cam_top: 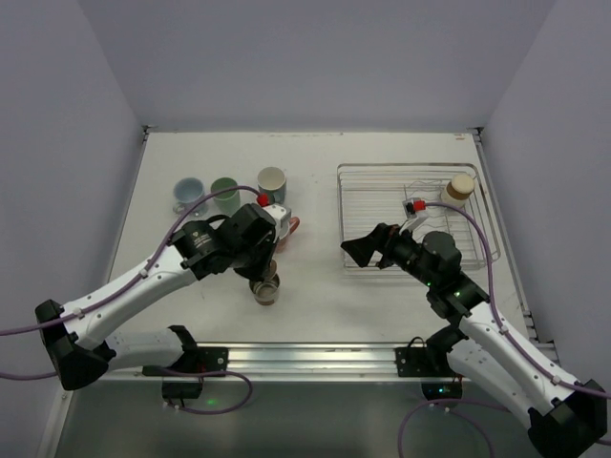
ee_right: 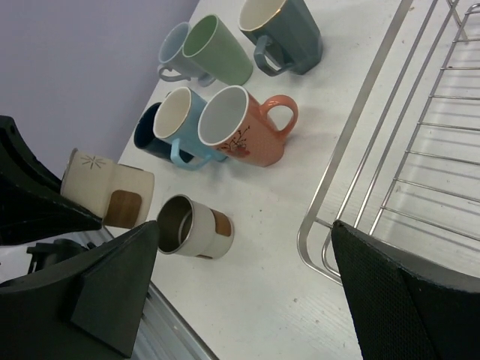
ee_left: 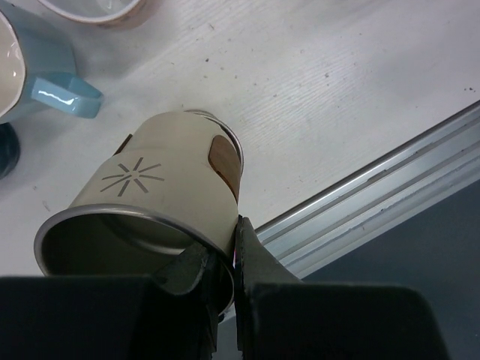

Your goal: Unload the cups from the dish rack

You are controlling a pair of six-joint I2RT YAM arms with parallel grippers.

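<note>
L pincer [ee_left: 229,259], bottom centre of its wrist view, is clenched on the rim of a beige starburst tumbler [ee_left: 169,199]; it's lifted off the table [ee_left: 315,82]. 2nd beige tumbler [ee_right: 196,225] sits on the table just beside it, lower left of R wrist view. R pincer [ee_right: 246,247] is released, jaws wide, near the dish rack [ee_right: 375,127] corner. Salmon mug [ee_right: 251,127], light-blue mug [ee_right: 180,120] & green mug [ee_right: 217,49] are grouped on the table, upper left. One beige cup [cam_top: 461,188] is in the rack, upper right of top view.

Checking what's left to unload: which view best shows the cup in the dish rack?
Top external: the beige cup sits in the far right corner of the dish rack. Right wrist shows only rack wires; left wrist, neither.
</note>
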